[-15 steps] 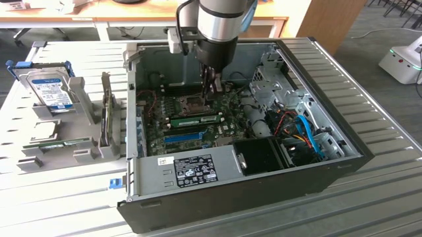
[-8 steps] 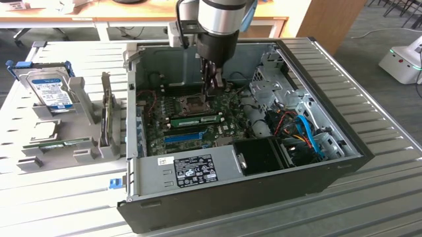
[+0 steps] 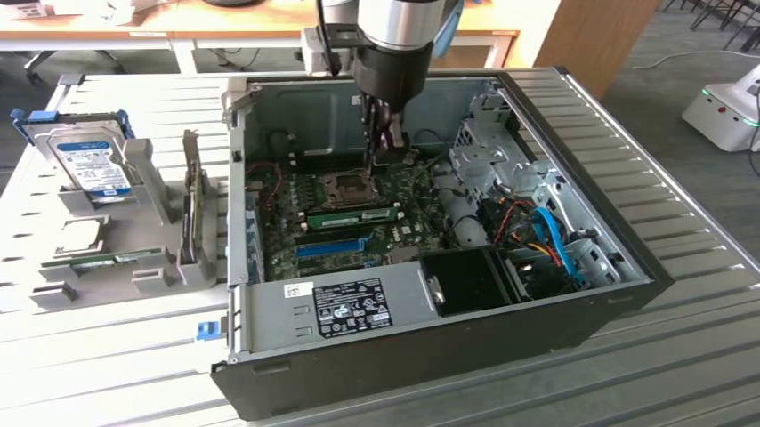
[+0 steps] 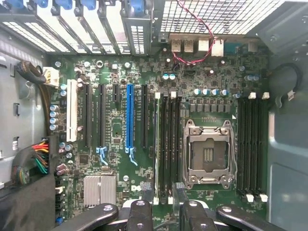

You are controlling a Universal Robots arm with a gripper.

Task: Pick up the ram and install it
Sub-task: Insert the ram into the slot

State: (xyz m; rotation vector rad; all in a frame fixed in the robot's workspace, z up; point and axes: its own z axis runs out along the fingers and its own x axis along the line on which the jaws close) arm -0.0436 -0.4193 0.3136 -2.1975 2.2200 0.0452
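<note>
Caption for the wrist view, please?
Open pincer above the motherboard, with the ram sitting in a slot.

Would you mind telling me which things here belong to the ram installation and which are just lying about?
Job in hand:
- ram, standing in a motherboard slot
- black memory slots
- open fingers above the motherboard

Lying about:
- hard drive
- grey holders on the table
- blue cables inside the case

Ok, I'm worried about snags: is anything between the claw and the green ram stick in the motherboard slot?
Nothing visible. The open claw hangs above the board; the ram stands upright on it near the CPU socket, no cable crossing it.
</note>
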